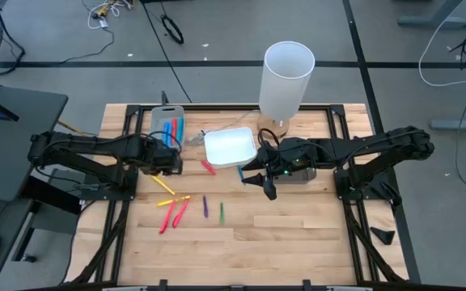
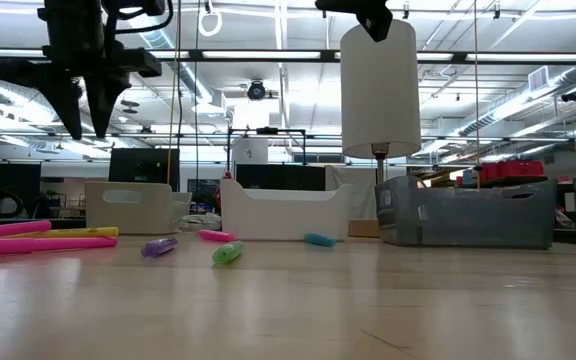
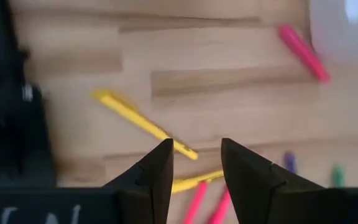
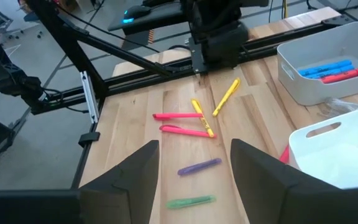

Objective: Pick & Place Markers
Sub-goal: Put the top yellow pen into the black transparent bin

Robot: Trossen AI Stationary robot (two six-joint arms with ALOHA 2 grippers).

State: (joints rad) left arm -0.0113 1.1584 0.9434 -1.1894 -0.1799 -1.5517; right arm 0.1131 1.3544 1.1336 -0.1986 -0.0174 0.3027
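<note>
Pink markers [image 2: 28, 236] lie nearest the low camera; others scatter around 7 o'clock of the white tray [image 1: 230, 147]. Step: left gripper [image 3: 194, 165] approaching a pick, hovering partly open, empty, over the yellow marker [image 3: 143, 123]; next, descend and close. Right gripper [image 4: 194, 163] waits wide open, empty, at the tray's 4 o'clock.

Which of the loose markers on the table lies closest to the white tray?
The pink marker, lying right beside the white tray at its lower-left corner in the high view. The yellow, purple and green ones lie farther out on the wood.
</note>
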